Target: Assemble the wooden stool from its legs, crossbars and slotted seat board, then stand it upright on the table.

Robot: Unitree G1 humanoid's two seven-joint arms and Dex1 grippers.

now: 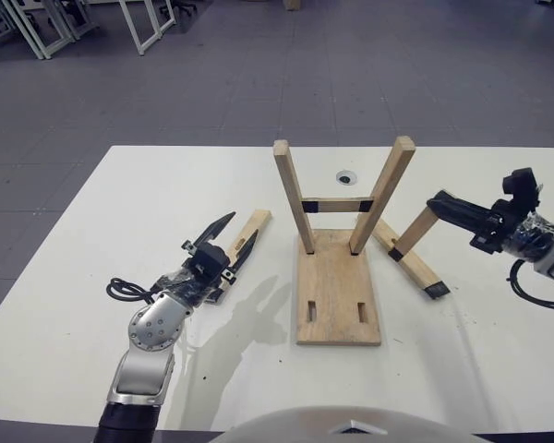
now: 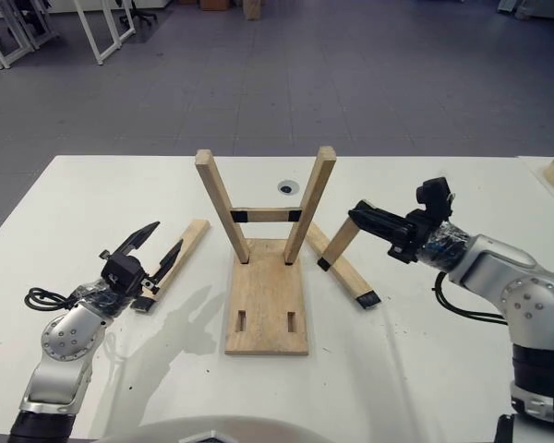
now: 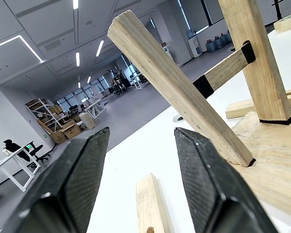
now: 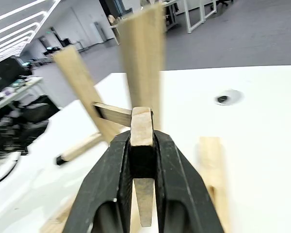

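Four legs (image 1: 294, 194) (two standing) | two crossbars (image 1: 338, 205) | one seat board (image 1: 338, 286)

Unfinished pale wood seat board (image 1: 337, 291); glossy white table (image 1: 92, 240).

No legible text, label, brand, number or sign anywhere in view.

seat board (image 1: 338, 293) flat | leg pair (image 1: 337, 204) upright in it | loose leg (image 1: 252, 226) left | second leg (image 1: 414, 267) right
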